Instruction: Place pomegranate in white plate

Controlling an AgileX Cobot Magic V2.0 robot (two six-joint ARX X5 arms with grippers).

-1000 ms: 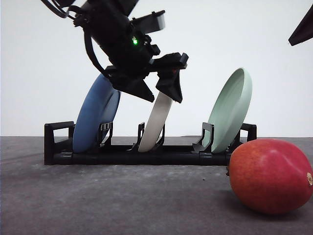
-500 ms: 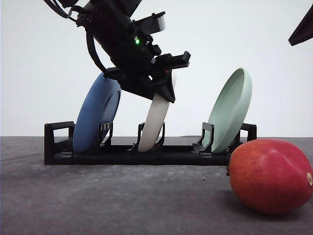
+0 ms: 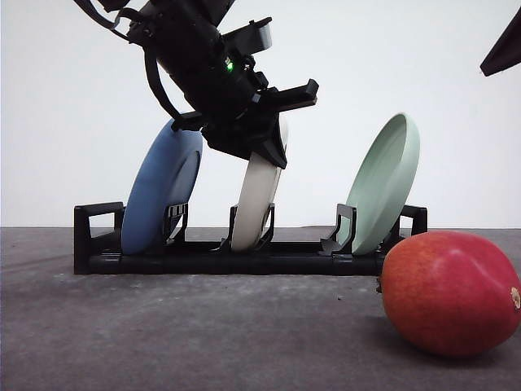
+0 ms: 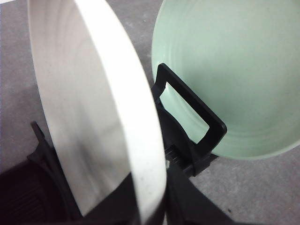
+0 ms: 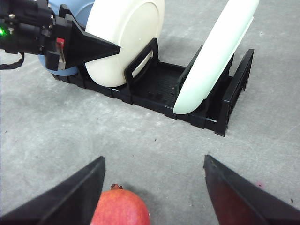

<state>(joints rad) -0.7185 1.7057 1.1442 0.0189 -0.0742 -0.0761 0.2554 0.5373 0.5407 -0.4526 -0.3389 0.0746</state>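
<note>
The white plate stands on edge in the middle slot of a black rack. My left gripper is shut on the plate's upper rim. In the left wrist view the white plate runs down between the dark fingers. The pomegranate, red with an orange blush, lies on the grey table at the front right, apart from the rack. My right gripper hangs open above the pomegranate, not touching it.
A blue plate stands in the rack's left slot and a pale green plate in its right slot, both on edge. The rack sits behind the fruit across the grey table. Part of the right arm shows at the upper right.
The left gripper's fingers, spread over the white plate's top a second ago, have shut on its rim. The pomegranate and the right arm have not moved.
</note>
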